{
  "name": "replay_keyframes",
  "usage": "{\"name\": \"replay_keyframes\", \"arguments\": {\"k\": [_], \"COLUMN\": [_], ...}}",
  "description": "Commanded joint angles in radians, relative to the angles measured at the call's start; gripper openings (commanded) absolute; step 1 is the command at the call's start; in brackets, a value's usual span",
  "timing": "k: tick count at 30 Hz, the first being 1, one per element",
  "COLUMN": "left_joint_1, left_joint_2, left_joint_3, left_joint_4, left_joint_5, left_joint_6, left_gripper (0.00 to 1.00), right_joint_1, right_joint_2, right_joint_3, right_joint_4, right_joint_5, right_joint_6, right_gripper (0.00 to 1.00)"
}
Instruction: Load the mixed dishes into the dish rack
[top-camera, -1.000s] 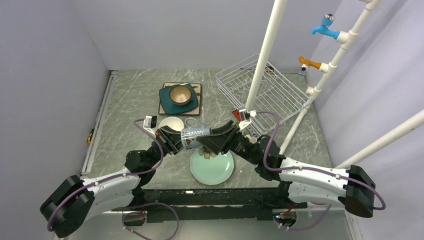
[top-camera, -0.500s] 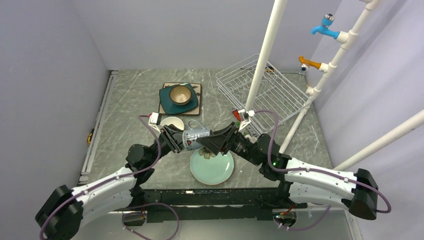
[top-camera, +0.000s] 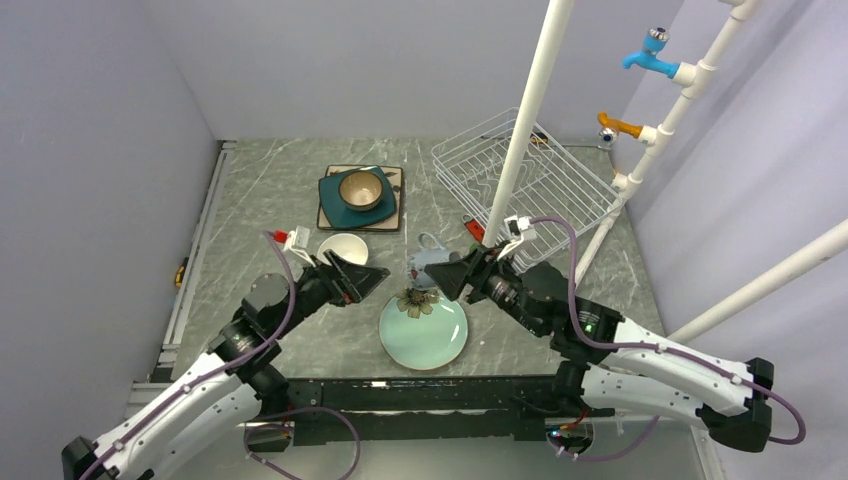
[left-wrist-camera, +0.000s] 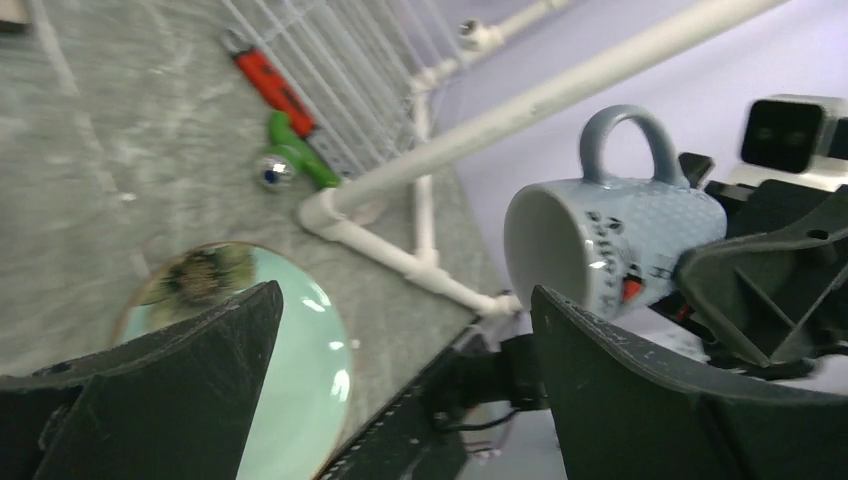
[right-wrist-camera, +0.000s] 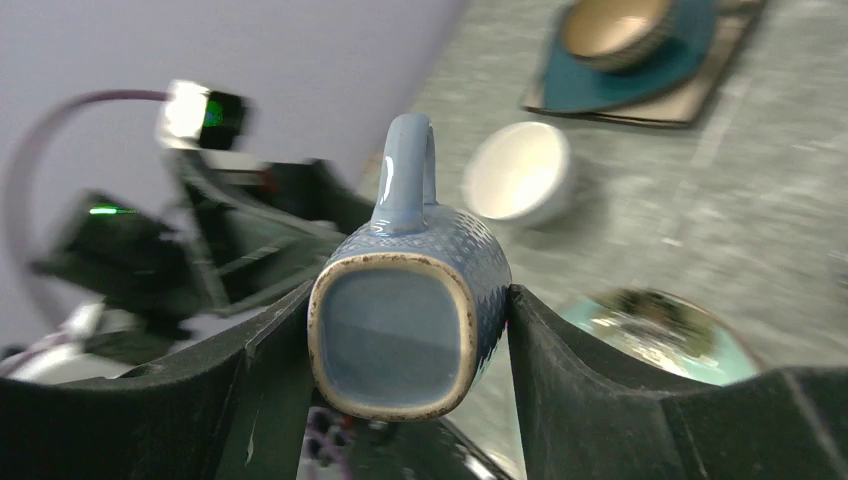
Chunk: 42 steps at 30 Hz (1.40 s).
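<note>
A small blue-grey mug lies on its side in the air, and my right gripper is shut on its body; in the right wrist view the mug's base fills the gap between the fingers. My left gripper stands open and empty just left of the mug, apart from it. Below them the mint-green plate lies on the table. A white bowl sits behind the left gripper. The brown bowl rests on the teal square plate, stacked on the cream plate. The dish rack stands at the back right.
A white pipe frame rises in front of the rack, with a lower pipe along the table. A small red item and a green one lie by the rack's near corner. Taps hang on the right pipe.
My left gripper opened, let go of the mug and drew back to the left. The right gripper kept the mug and shifted it slightly right and away.
</note>
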Motion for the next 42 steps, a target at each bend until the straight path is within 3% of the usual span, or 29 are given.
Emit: {"name": "replay_keyframes", "arguments": {"k": [1, 8, 12, 19, 21, 24, 28, 31, 36, 42], "left_joint_1": [0.005, 0.005, 0.006, 0.006, 0.006, 0.005, 0.005, 0.006, 0.006, -0.056], "left_joint_2": [-0.072, -0.077, 0.016, 0.196, 0.252, 0.334, 0.405, 0.377, 0.276, 0.249], "left_joint_3": [0.159, 0.326, 0.419, 0.667, 0.757, 0.909, 1.032, 0.956, 0.674, 0.605], "left_joint_4": [-0.392, -0.63, -0.673, -0.636, -0.636, -0.647, -0.64, -0.535, -0.351, -0.308], "left_joint_5": [-0.172, -0.292, -0.339, -0.26, -0.238, -0.225, -0.288, -0.344, -0.399, -0.461], "left_joint_6": [0.188, 0.391, 0.509, 0.712, 0.75, 0.806, 0.861, 0.931, 0.975, 1.056], "left_gripper": [0.99, 0.99, 0.99, 0.99, 0.99, 0.99, 0.99, 0.99, 0.99, 0.99], "right_joint_1": [0.001, 0.001, -0.001, -0.056, -0.132, -0.342, -0.556, -0.664, -0.842, -0.958], "right_joint_2": [-0.048, -0.048, -0.028, 0.077, 0.088, 0.082, 0.099, 0.197, 0.333, 0.469], "right_joint_3": [0.112, 0.198, 0.237, 0.371, 0.377, 0.354, 0.349, 0.38, 0.423, 0.486], "right_joint_4": [-0.412, -0.917, -1.047, -1.23, -1.183, -1.018, -0.884, -0.847, -0.733, -0.587], "right_joint_5": [0.256, 0.383, 0.516, 0.714, 0.701, 0.553, 0.407, 0.386, 0.264, 0.08], "right_joint_6": [-0.047, 0.107, 0.182, 0.231, 0.162, -0.036, -0.179, -0.214, -0.246, -0.273], "right_gripper": [0.0, 0.0, 0.0, 0.0, 0.0, 0.0, 0.0, 0.0, 0.0, 0.0]}}
